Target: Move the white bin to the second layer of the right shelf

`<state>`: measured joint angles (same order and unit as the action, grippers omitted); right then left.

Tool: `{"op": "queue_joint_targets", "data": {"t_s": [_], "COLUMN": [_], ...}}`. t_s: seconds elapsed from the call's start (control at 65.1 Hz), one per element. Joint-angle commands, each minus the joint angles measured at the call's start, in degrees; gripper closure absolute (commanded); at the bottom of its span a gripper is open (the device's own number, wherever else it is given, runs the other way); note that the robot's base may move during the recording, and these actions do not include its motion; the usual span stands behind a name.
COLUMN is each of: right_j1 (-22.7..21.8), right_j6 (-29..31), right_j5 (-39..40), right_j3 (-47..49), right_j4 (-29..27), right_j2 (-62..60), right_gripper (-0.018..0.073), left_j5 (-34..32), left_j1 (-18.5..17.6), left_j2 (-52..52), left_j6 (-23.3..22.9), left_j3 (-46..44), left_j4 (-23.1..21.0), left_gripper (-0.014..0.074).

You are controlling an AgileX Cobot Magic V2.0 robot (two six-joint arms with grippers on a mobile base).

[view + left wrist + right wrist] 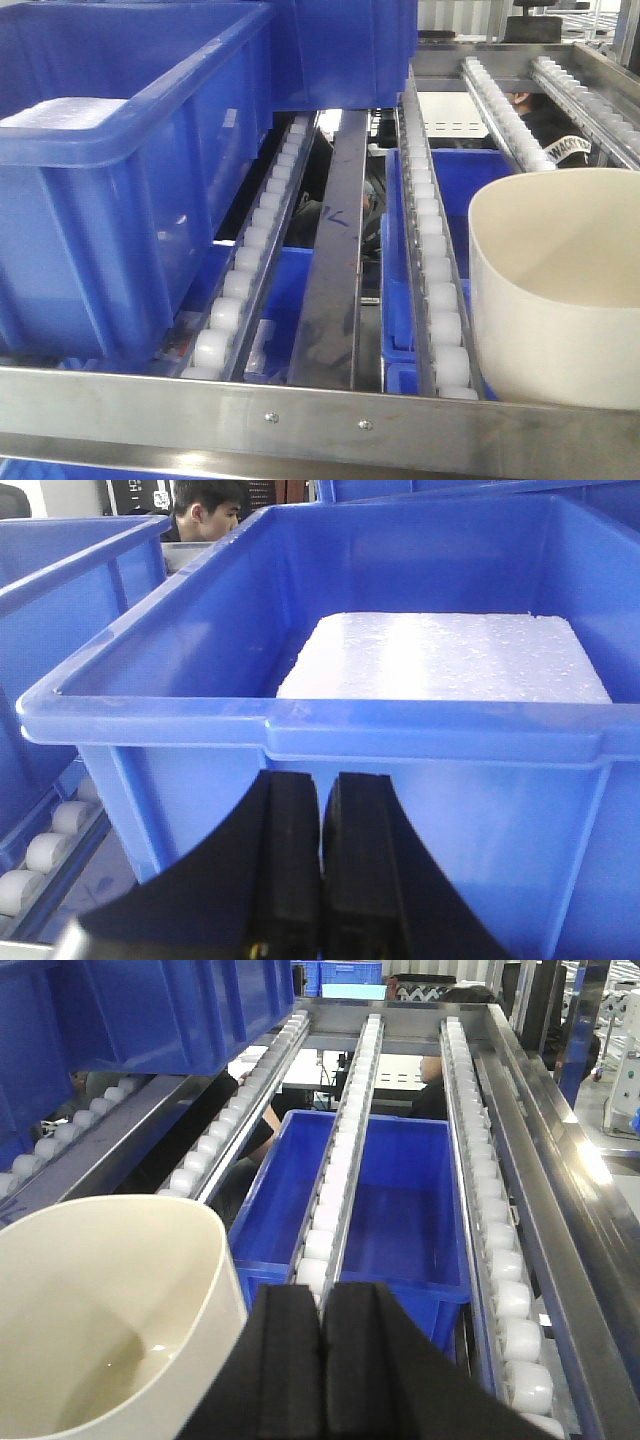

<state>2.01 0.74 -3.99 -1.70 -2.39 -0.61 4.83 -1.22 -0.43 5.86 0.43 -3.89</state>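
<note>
Pincers first: the right pincer point(322, 1360) has its black fingers pressed together with only a hairline seam between them, holding nothing. Just left of it stands the white bin point(100, 1330), mouth up, apart from the fingers. The left pincer point(320, 870) is likewise closed and empty — its tips sit right before the wall of a blue crate point(400, 750) that holds a white foam slab point(450, 660). In the front view the bin point(560, 290) rests on the roller rails of the shelf layer point(435, 270), at the right, behind the screwed front crossbar point(320, 420). Another crate point(390, 1200) sits below the rails. Writing on a strip at the far right is too blurred to read.
</note>
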Motion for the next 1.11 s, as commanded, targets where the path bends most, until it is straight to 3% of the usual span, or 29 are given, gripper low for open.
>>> {"op": "queue_joint_targets", "data": {"t_s": [0.0, 1.09], "right_j1": [-0.25, -0.25], "right_j6": [-0.09, -0.09], "right_j5": [5.39, 5.01], "right_j3": [0.91, 0.91], "right_j4": [0.69, 0.69], "right_j2": [-1.14, -1.14], "right_gripper": [0.0503, 0.0503], "left_j5": [-4.83, -4.83], "left_j1": [0.12, 0.12], "left_j2": [-0.91, -0.91], "left_j6": [-0.15, -0.15], "left_j3": [2.11, 2.11], "left_j4": [-0.35, -0.35], "left_gripper": [0.0512, 0.0512]}}
